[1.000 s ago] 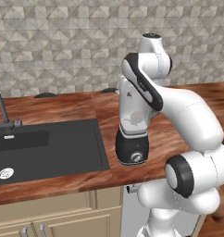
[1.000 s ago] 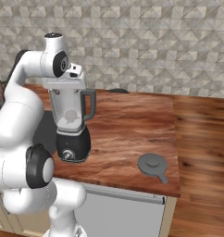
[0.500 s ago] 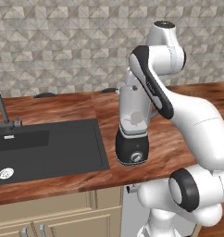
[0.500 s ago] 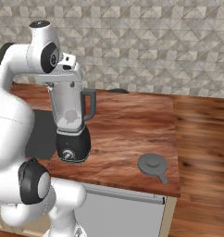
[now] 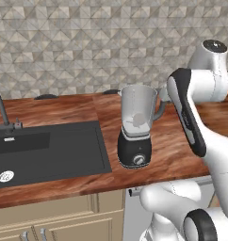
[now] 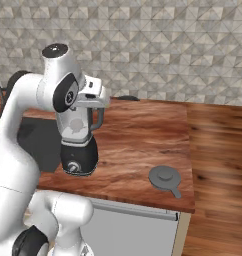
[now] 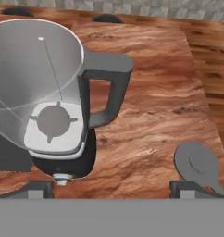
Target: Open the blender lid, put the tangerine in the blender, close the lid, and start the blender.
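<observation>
Wooden counter (image 6: 143,135) under a stone-tiled wall: the blender (image 5: 136,127) stands open beside the black sink (image 5: 45,150), its jar looking empty. The blender lid (image 6: 164,178) lies on the wood near the counter's front edge, well apart from the jar. The gripper (image 7: 113,190) hovers above, fingers spread wide and holding nothing. I cannot spot the tangerine; gripping the lid seems the next job.

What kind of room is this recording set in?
A rendered kitchen, most likely a home one. A wooden counter holds a black sink with a faucet and a blender, pale cabinets sit below, and a tiled backsplash runs behind.
</observation>
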Controlling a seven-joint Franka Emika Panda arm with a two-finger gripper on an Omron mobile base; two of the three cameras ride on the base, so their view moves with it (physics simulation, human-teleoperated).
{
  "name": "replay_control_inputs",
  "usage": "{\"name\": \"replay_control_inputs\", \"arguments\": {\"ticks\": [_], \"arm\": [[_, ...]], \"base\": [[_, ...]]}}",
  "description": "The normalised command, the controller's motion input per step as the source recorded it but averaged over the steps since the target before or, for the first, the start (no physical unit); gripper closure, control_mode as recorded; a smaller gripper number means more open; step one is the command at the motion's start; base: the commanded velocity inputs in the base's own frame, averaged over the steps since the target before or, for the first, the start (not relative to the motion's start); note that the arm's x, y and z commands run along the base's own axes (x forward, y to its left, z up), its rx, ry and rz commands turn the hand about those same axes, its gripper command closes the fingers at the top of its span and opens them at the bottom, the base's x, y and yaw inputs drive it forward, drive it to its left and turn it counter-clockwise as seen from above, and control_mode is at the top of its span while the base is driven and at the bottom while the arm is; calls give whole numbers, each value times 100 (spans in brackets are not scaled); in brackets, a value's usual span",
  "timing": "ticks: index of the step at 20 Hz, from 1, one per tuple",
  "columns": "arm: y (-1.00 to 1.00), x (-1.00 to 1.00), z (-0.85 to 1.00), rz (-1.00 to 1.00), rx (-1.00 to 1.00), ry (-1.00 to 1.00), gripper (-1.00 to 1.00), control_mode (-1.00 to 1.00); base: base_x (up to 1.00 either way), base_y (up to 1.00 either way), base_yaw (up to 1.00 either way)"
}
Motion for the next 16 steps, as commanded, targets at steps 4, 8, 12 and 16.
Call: {"name": "replay_control_inputs", "arguments": {"ticks": [4,8,12,16], "arm": [[-100,-13,-66,-4,-1,0,-100,-100],[-97,-3,-87,0,-8,0,-100,-100],[-100,-12,-82,0,-1,0,-100,-100],[-99,1,-66,0,1,13,-100,-100]], "base": [[0,0,0],[0,0,0],[0,0,0],[0,0,0]]}}
